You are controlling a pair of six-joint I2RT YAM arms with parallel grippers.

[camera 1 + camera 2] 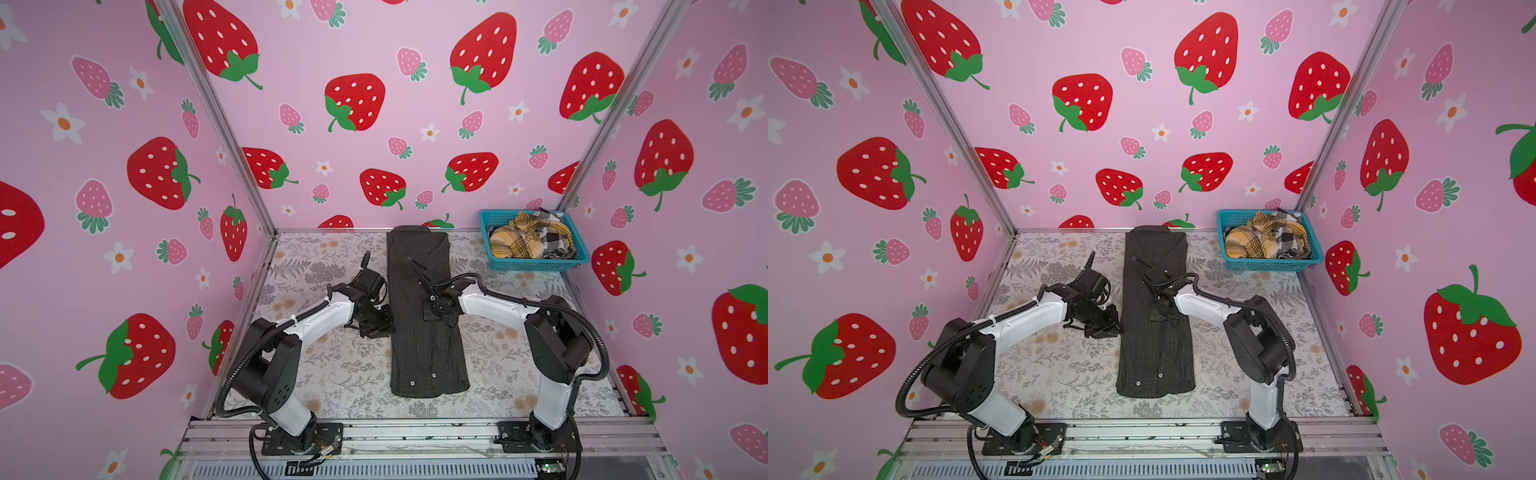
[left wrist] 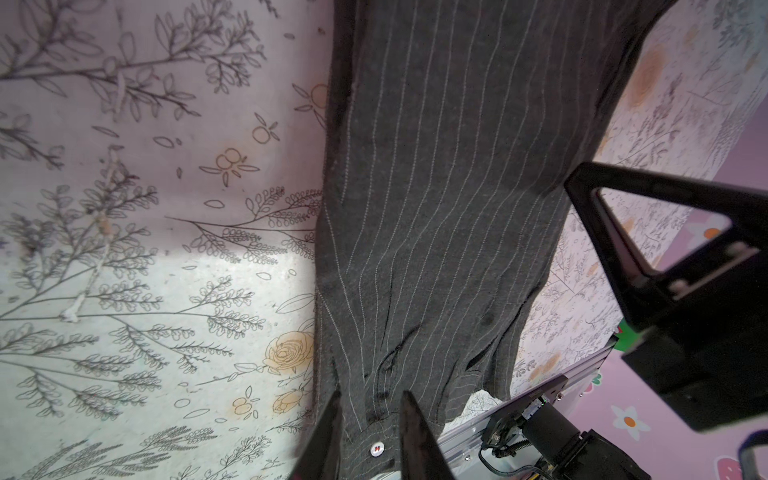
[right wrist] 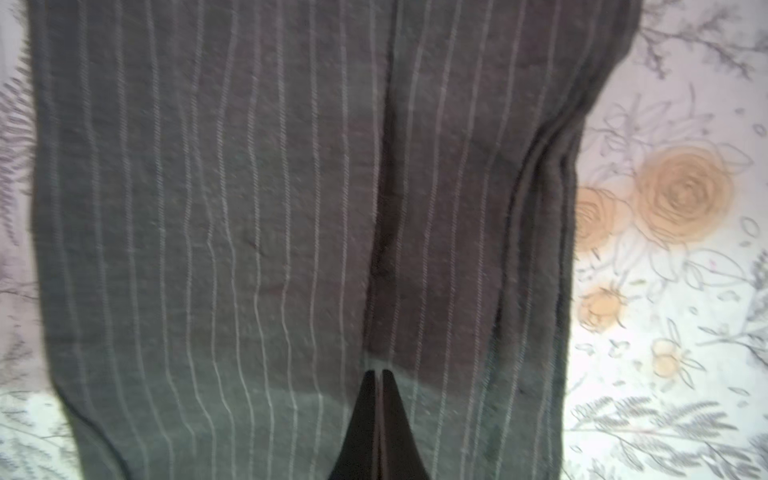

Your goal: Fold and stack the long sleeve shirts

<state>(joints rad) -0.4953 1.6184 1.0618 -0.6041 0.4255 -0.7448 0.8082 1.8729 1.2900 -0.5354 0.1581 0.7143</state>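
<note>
We judge the right gripper point(image 3: 379, 374), fingers pressed together, moves over the dark shirt point(image 1: 424, 345), lying 12 to 6 o'clock mid-table point(image 1: 332, 374), while the left gripper point(image 2: 370, 397), slightly spread, hovers near its 9 o'clock edge.

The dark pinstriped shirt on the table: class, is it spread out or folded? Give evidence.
Folded lengthwise: the pinstriped shirt lies as a narrow strip, no sleeves sticking out; not yet folded end to end.
</note>
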